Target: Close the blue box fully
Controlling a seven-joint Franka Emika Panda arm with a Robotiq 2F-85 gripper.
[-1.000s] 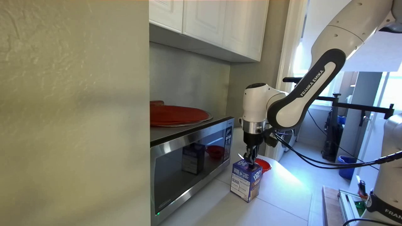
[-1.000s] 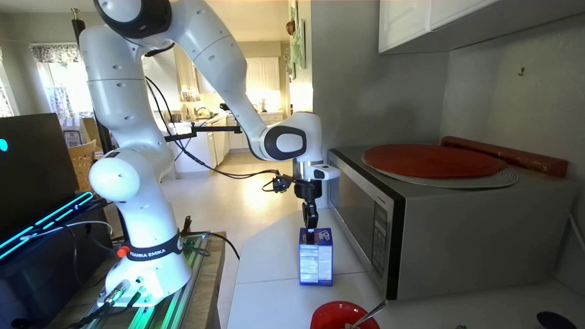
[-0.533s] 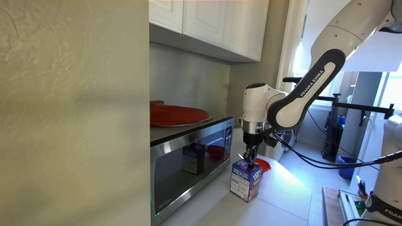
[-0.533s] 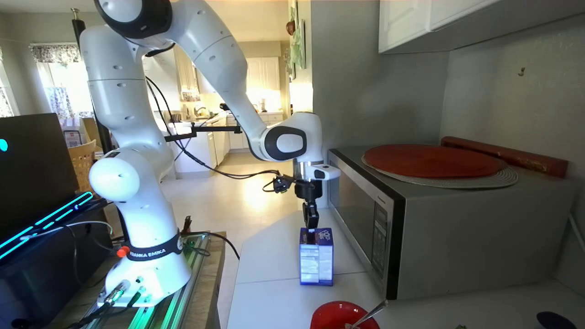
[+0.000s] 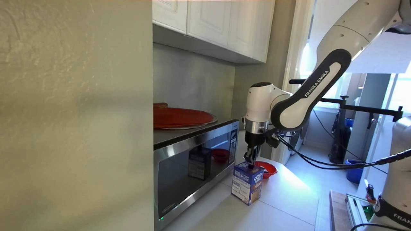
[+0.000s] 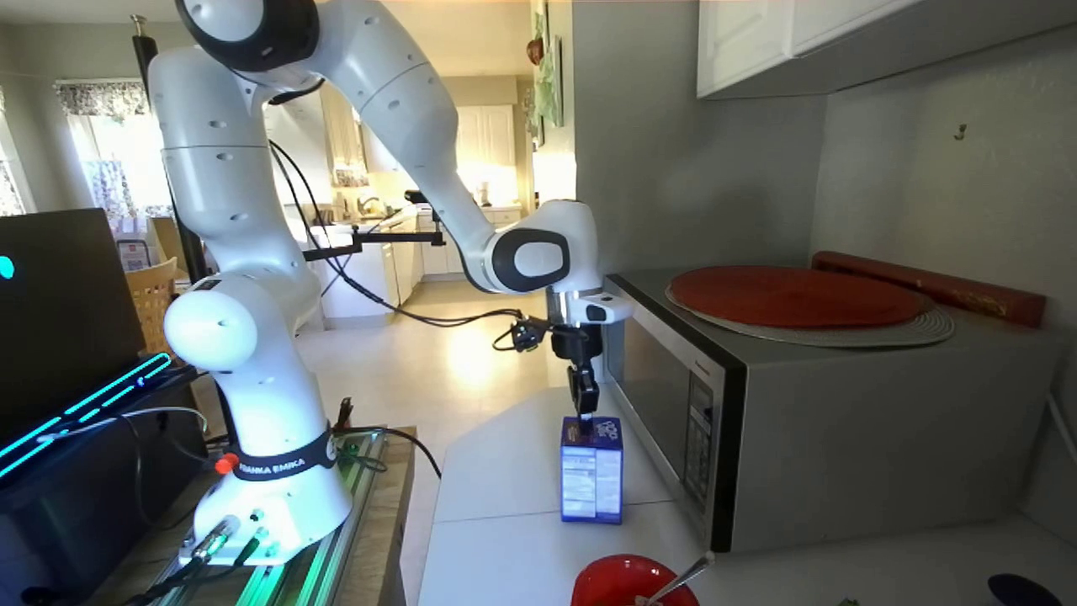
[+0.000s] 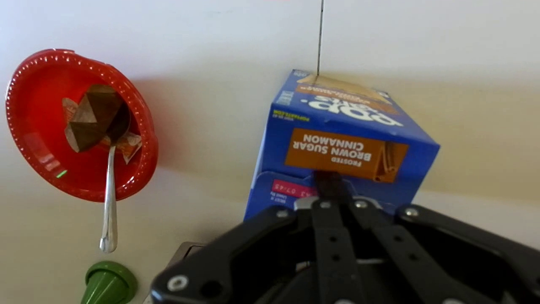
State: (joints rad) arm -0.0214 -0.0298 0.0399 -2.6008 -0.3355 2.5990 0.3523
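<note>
The blue box (image 5: pixel 245 184) is a small printed carton standing upright on the white counter, also in an exterior view (image 6: pixel 591 480) and the wrist view (image 7: pixel 350 112). In the wrist view its top shows an orange-brown label, and a blue flap with a red date patch (image 7: pixel 291 188) lies over part of it. The flap looks nearly flat; its far part is hidden behind the fingers. My gripper (image 7: pixel 331 185) is shut, with its fingertips together and pointing down on the top at the flap's edge. Both exterior views show the fingertips (image 5: pixel 251 165) (image 6: pixel 585 414) at the box top.
A steel microwave (image 6: pixel 665 396) stands close beside the box, with a red round mat (image 6: pixel 799 296) on top. A red bowl (image 7: pixel 46 169) with a spoon (image 7: pixel 109 202) is near the box. A green cone-shaped thing (image 7: pixel 109 283) lies by the microwave. White cabinets (image 5: pixel 208 19) hang above.
Over the last half second my gripper and the box have shifted together a little toward the microwave. The gripper stays shut at the box top. The bowl has not moved.
</note>
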